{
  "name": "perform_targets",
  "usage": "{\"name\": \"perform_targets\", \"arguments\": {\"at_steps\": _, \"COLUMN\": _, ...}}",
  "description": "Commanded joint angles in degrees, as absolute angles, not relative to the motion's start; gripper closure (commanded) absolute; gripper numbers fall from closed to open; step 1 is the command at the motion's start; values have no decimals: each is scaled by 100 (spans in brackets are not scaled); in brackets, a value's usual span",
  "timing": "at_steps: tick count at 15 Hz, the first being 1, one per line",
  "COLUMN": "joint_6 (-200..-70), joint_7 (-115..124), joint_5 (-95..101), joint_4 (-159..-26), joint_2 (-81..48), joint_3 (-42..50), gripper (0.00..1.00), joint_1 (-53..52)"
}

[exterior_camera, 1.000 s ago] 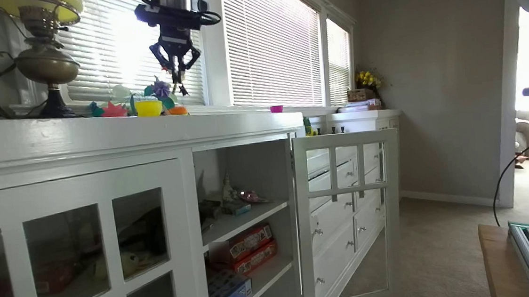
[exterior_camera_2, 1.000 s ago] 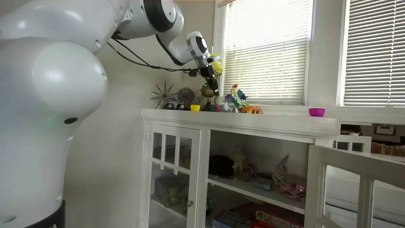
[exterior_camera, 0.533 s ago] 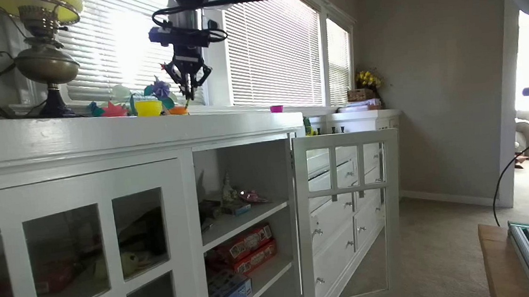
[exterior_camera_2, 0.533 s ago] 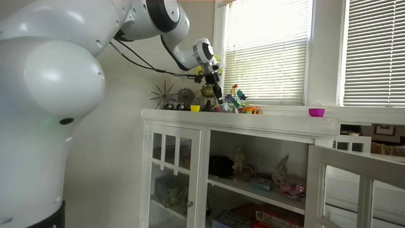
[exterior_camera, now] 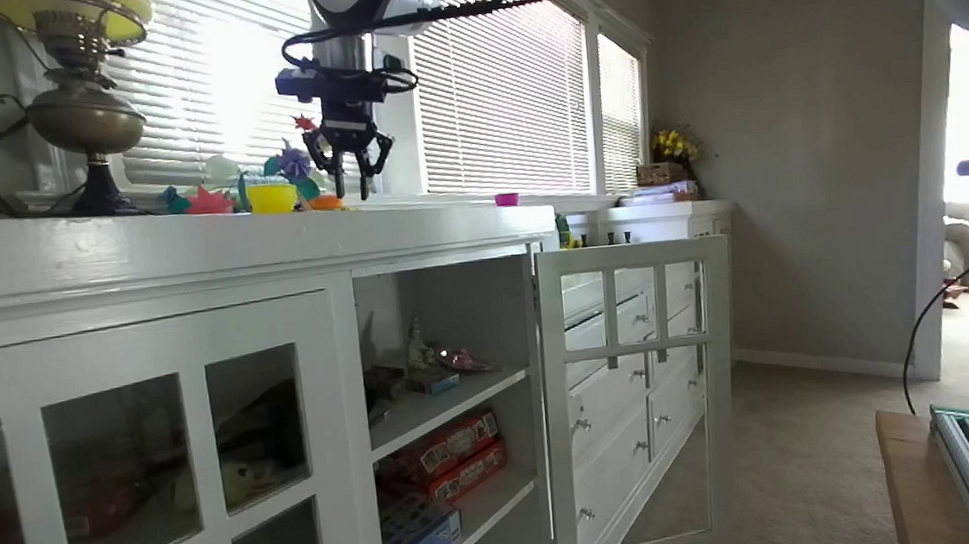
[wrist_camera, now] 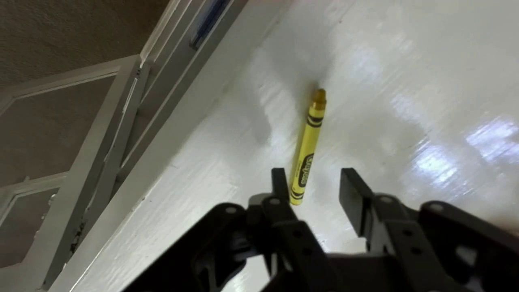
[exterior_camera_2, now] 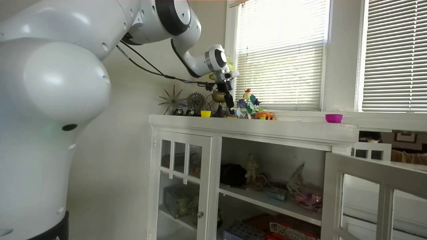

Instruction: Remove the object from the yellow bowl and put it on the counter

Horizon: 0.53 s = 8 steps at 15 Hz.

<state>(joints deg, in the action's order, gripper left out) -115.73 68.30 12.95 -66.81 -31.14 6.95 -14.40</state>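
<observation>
A yellow crayon (wrist_camera: 309, 140) lies flat on the white counter (wrist_camera: 397, 73) in the wrist view. My gripper (wrist_camera: 313, 175) is open and empty just above it, the crayon's near end between the fingers, close to the left one. In both exterior views the gripper (exterior_camera: 352, 189) (exterior_camera_2: 231, 110) points down, low over the counter (exterior_camera: 189, 248) (exterior_camera_2: 283, 125). The small yellow bowl (exterior_camera: 272, 199) (exterior_camera_2: 205, 113) stands upright on the counter in both exterior views, away from the gripper. Its inside is hidden.
Colourful paper flowers (exterior_camera_2: 248, 103) and an orange item (exterior_camera_2: 265, 115) stand near the gripper. A brass lamp (exterior_camera: 88, 122) is at one end, a magenta bowl (exterior_camera_2: 334, 118) at the other. A cabinet door (exterior_camera: 640, 381) hangs open below the counter.
My gripper came down toward the counter, moved right in an exterior view, then opened. The crayon, held between the fingers before, now lies on the counter. The yellow bowl has not moved.
</observation>
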Motion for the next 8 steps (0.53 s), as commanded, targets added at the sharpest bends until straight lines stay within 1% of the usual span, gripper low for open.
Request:
{"name": "perform_targets", "arguments": {"at_steps": 1, "joint_6": -11582, "joint_7": 6998, "joint_5": 1548, "joint_4": -6810, "joint_2": -3011, "joint_3": 806, "gripper": 29, "joint_1": -1556}}
{"name": "perform_targets", "arguments": {"at_steps": 5, "joint_6": -11408, "joint_7": 6794, "joint_5": 1853, "joint_4": -6884, "joint_2": -2716, "joint_3": 812, "gripper": 2, "joint_1": -1733}}
{"name": "perform_targets", "arguments": {"at_steps": 6, "joint_6": -11382, "joint_7": 6734, "joint_5": 1943, "joint_4": -6896, "joint_2": -2612, "joint_3": 805, "gripper": 0, "joint_1": -1794}}
{"name": "perform_targets", "arguments": {"at_steps": 8, "joint_6": -11179, "joint_7": 6614, "joint_5": 2087, "joint_4": -6923, "joint_2": -2326, "joint_3": 782, "gripper": 0, "joint_1": -1931}}
